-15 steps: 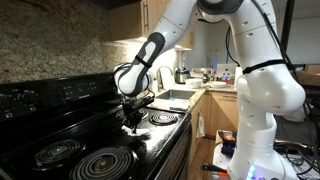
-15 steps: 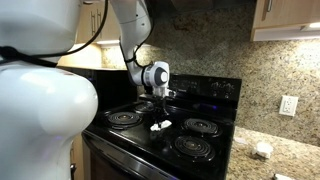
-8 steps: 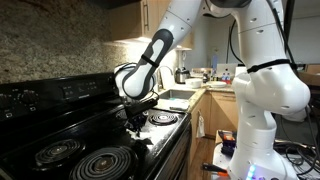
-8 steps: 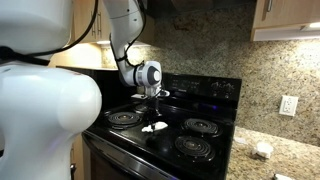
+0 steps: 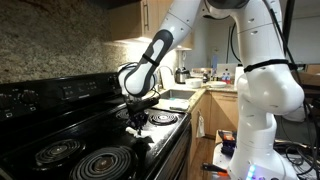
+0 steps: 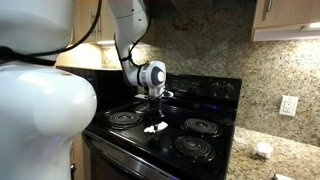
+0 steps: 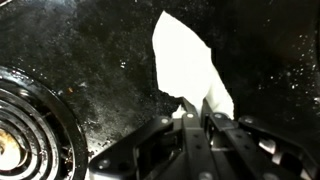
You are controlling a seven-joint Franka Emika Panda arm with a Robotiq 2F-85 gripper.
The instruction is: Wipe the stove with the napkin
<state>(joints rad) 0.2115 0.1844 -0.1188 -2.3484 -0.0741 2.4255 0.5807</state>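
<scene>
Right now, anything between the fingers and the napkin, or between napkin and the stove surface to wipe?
Nothing visible. The fingers pinch one end of the white paper napkin, which lies on the black glass stove top. Bare glass surrounds it; the spiral coil burner sits off to one side.

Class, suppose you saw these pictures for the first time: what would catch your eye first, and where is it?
The large white robot arm bends over the black stove, its gripper down at the middle among the coil burners. In the wrist view the white napkin, pinched by the gripper, glares against the dark stove.
</scene>
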